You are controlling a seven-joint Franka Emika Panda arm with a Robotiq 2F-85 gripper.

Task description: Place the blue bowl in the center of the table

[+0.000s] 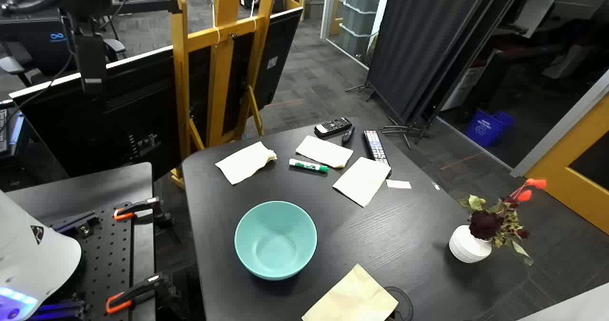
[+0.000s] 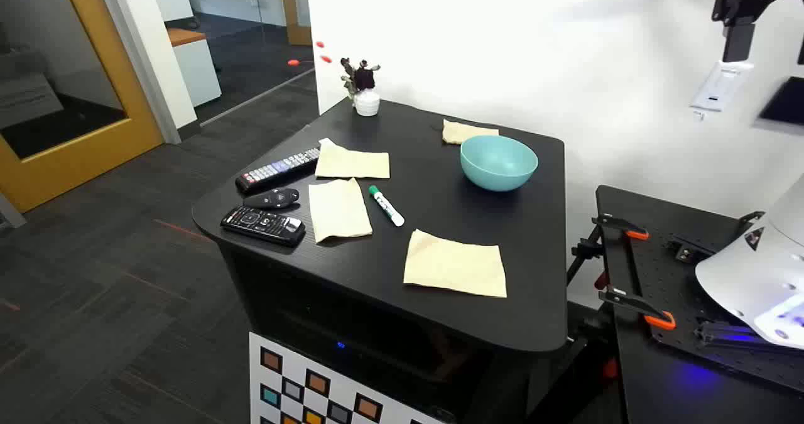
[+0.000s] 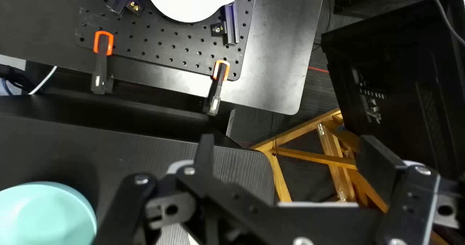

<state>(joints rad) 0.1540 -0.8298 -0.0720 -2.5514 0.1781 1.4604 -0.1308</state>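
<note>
Table [image 1: 404, 230]: you have a black top with rounded corners; one edge faces the white robot base [image 2: 760, 273], another runs along the white wall [image 2: 440, 47], a third faces the yellow easel [image 1: 181, 73], and the far edge lies opposite the base.
Blue bowl [image 1: 276, 241]: in both exterior views it stands upright near the base-side edge, off center, closer to your wall-side corner than to the easel-side corner.
Claw [image 3: 288, 152]: your fingers [image 3: 205, 156] are spread wide, in the air and well apart from the bowl; in the wrist view, one shows against the table near its easel-side corner, the other beside the easel.
Paper sheets [image 1: 245, 162]: you have four, pale yellow; one near the base-side and easel-side corner, two toward the far edge, one by the wall-side edge.
Marker [image 2: 386, 206]: green and white, lying between sheets toward the easel-side edge.
Remotes [image 2: 262, 225]: three, dark, grouped where the easel-side and far edges meet; the longest lies up against a sheet.
Vase [image 2: 367, 103]: white, with dark red and orange-red flowers [image 1: 486, 223], at the corner of the far and wall-side edges.
</note>
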